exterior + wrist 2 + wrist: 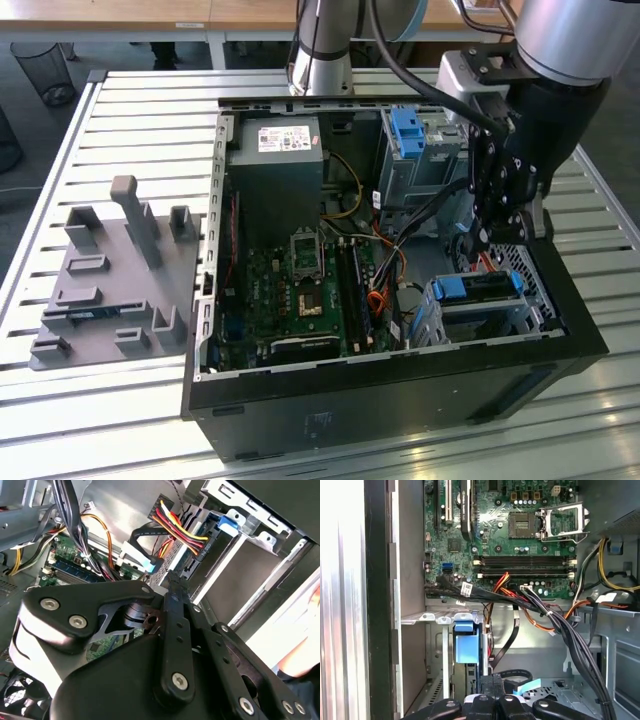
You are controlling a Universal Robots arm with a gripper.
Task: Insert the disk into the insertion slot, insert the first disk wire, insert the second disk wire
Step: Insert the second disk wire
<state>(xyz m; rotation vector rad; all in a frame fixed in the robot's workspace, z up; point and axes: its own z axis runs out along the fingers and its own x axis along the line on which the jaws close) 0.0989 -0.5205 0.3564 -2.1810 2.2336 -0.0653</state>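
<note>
Inside the open black computer case (400, 385) on the slatted metal desk (130, 120), the silver disk in its bright blue plastic caddy (478, 287) sits in the low perforated silver-grey insertion slot (520, 318), just below the black hand (480, 240). That hand is pressed together beside a black flat cable (145, 531); a white printed label (285, 138) marks the grey power supply (275, 195).

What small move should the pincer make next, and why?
Probably a short advance of the pincer toward the wire-side edge of the disk. The disk sits in the insertion slot, and the pincer hangs close to that edge, beside the flat blue-tipped cable, which looks unplugged.
</note>
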